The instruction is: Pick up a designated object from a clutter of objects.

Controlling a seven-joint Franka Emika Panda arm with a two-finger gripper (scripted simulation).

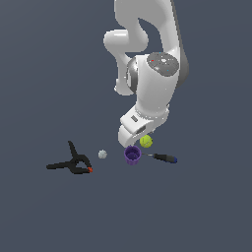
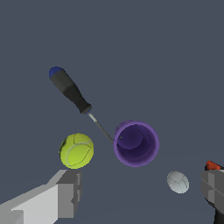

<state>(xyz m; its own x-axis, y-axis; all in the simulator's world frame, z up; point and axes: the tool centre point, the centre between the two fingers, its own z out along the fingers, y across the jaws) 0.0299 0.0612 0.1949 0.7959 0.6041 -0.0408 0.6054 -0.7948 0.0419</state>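
Screwdriver (image 1: 164, 157) lying flat on the grey bench (image 1: 206, 206), just at three o'clock of the purple cup (image 1: 132, 154) in the exterior view, shaft tip pointing toward the cup's rim, tip close to or touching it (cannot tell which). Tennis ball (image 1: 145, 141) sitting near, at about eleven o'clock of the handle. Grey ball (image 1: 102, 154) and black spring clamp (image 1: 74, 164) well apart, at nine o'clock of the cup.

Pincer (image 2: 139, 194) spread wide, holding nothing, both fingers visible at the near edge of the wrist view with cup and grey ball (image 2: 177, 182) between their lines. Hanging above the cup and tennis ball, not above the target.

Step in hand, by judgement: lining up over the screwdriver (image 2: 70, 90) before descending. Best done by shifting toward the black-and-blue handle, away from cup (image 2: 136, 143) and tennis ball (image 2: 76, 150). Worth turning the wrist so the fingers close across the handle's width, not along its length. Aiming at mid-handle rather than the thin shaft gives more to grip. Risk lies in a finger clipping the ball or cup on the way down, so a straight vertical drop only once centred.
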